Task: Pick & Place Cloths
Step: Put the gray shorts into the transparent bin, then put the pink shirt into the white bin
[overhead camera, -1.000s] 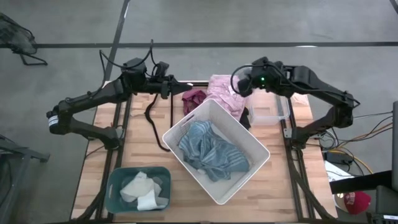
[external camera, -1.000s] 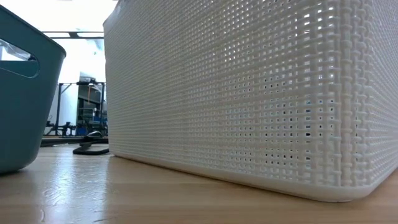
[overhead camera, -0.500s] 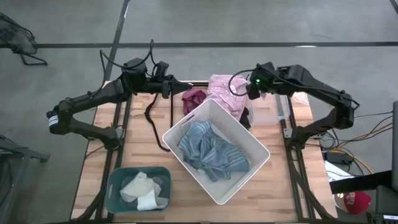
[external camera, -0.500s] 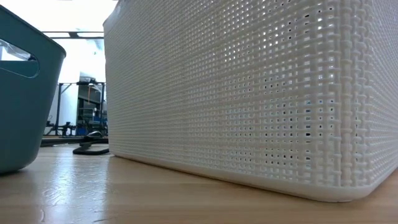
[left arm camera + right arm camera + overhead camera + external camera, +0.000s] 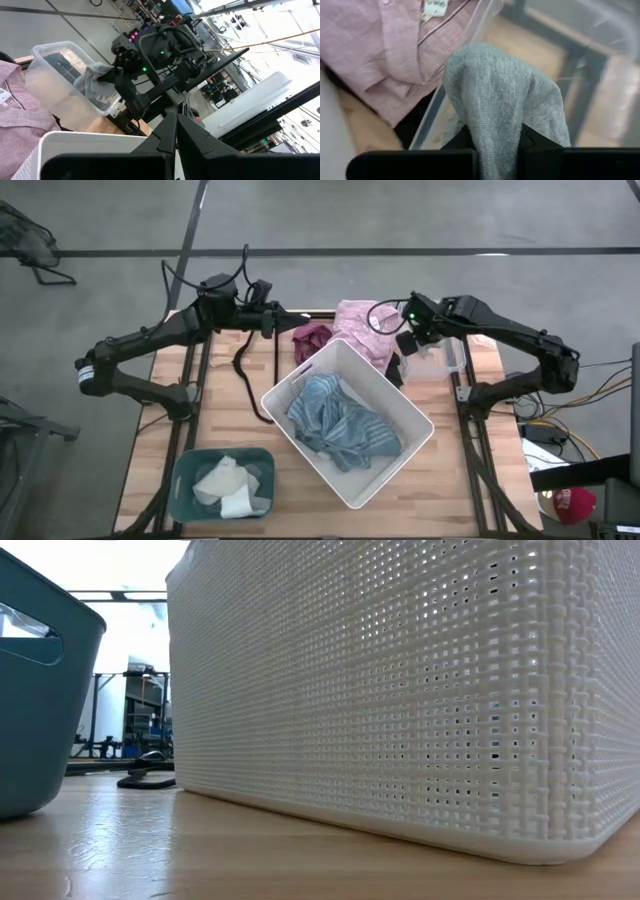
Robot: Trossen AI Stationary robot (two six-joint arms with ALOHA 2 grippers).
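High view: the right gripper [image 5: 402, 346] is held over the near-left corner of a clear rectangular plastic bin [image 5: 440, 358] at the far right of the wooden slatted table [image 5: 150, 440]; a small grey knitted cloth [image 5: 397, 350] is seen at its fingertips, just beside a crumpled pink shirt with a white tag [image 5: 358, 325]. A small maroon cloth [image 5: 312, 337] lies left of the pink shirt, behind the far corner of a large white woven-plastic basket [image 5: 400, 455], in which a large blue striped cloth [image 5: 340, 425] is heaped. Cream-white cloths [image 5: 230, 485] are held in a small teal plastic tub [image 5: 185, 465] at the near left. The left gripper [image 5: 300, 315] is poised at the far edge near the maroon cloth, and a thin black cable [image 5: 245, 375] trails beneath its arm. Low view: only the teal tub's wall [image 5: 40, 710] and the white basket's perforated wall [image 5: 400, 690] are shown, standing on the table top [image 5: 200, 850]; both grippers are hidden. Left wrist view: the left gripper's fingers [image 5: 165, 137] are pressed together, empty, above the basket rim [image 5: 90, 142]; beyond them the grey cloth [image 5: 97, 82] is seen hanging from the right gripper [image 5: 117, 77] over the clear bin [image 5: 60, 75], with the pink shirt [image 5: 20, 110] alongside. Right wrist view: the grey cloth [image 5: 502, 100] is pinched between the right gripper's fingers [image 5: 530, 142] and draped over the clear bin's wall [image 5: 465, 60], the pink shirt [image 5: 395, 55] lying just outside it.
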